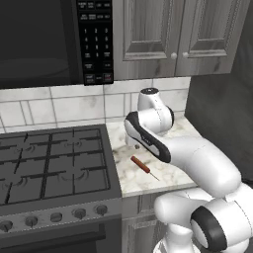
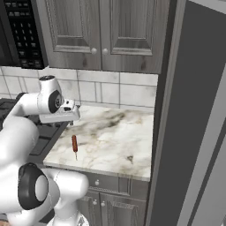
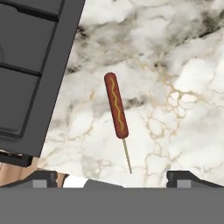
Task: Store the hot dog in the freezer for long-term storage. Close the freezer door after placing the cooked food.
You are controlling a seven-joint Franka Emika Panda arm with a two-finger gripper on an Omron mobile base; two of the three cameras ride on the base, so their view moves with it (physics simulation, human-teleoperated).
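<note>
The hot dog [image 1: 140,164] lies flat on the marble table [image 2: 115,137], near the table's front edge and just right of the black stove [image 1: 54,165], apart from it. Its reddish-brown body carries a thin wavy yellow line along its length, and a thin pale stick pokes from the end that points toward the front edge of the table. Nothing touches it. The hand [image 3: 112,177] hangs above the table over the hot dog, looking straight down at it; its two dark fingertips [image 3: 43,178] stand wide apart at the bottom of the hand view, one to each side of the stick, and hold nothing. In the right base view the hand [image 2: 70,111] sits at the end of the bent white arm, above the left part of the table and well clear of the surface. Behind the table runs a pale tiled wall [image 1: 64,106], with grey cupboard doors [image 2: 101,31] above it. A dark microwave [image 1: 54,39] with a button panel hangs over the stove. A tall grey panel [image 2: 194,110] rises at the right end of the table.
</note>
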